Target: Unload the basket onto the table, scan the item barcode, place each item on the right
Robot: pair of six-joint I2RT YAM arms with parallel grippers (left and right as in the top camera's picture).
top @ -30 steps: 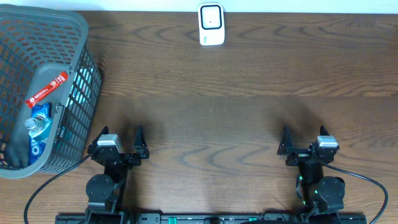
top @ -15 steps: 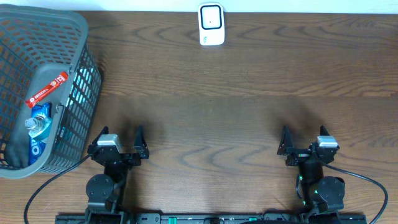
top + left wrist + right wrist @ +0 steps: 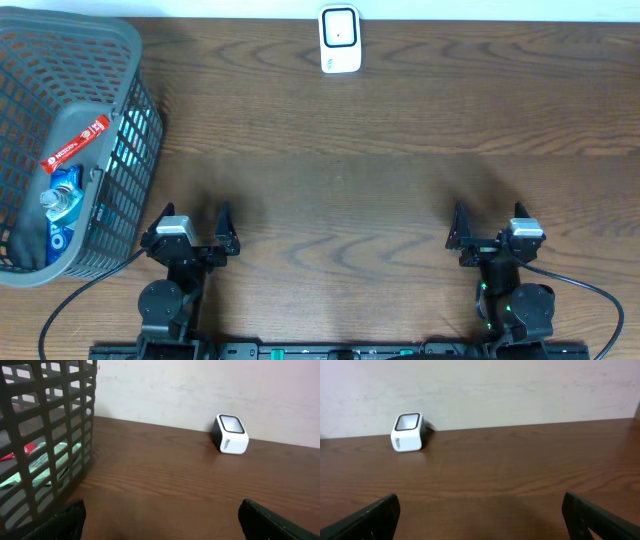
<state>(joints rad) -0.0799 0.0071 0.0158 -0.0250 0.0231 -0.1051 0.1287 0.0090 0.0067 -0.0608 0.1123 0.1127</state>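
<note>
1. A grey mesh basket (image 3: 140, 120) fills the far left corner of the table (image 3: 400, 180) and runs down its left edge. The goods to be scanned all lie inside it: a red stick packet (image 3: 75, 142) rests slantwise against the inner wall, a clear bottle (image 3: 58, 203) is just below it, and a blue packet (image 3: 57, 238) is nearest the front edge. Something pale green shows through the mesh, but I cannot tell what it is.
2. The left gripper (image 3: 195, 216) hovers by the front edge, just right of the basket's near corner and clear of it. Its jaws are spread as wide as they go, with bare wood between them and nothing gripped. In the left wrist view only the dark fingertips (image 3: 65, 520) poke up at the bottom corners.
3. The white barcode scanner (image 3: 340, 40) stands at the middle of the far edge, up against the wall, well apart from both arms and from the basket.
4. The right gripper (image 3: 488, 218) hovers by the front edge toward the right side. Its jaws are likewise fully parted and hold nothing.
</note>
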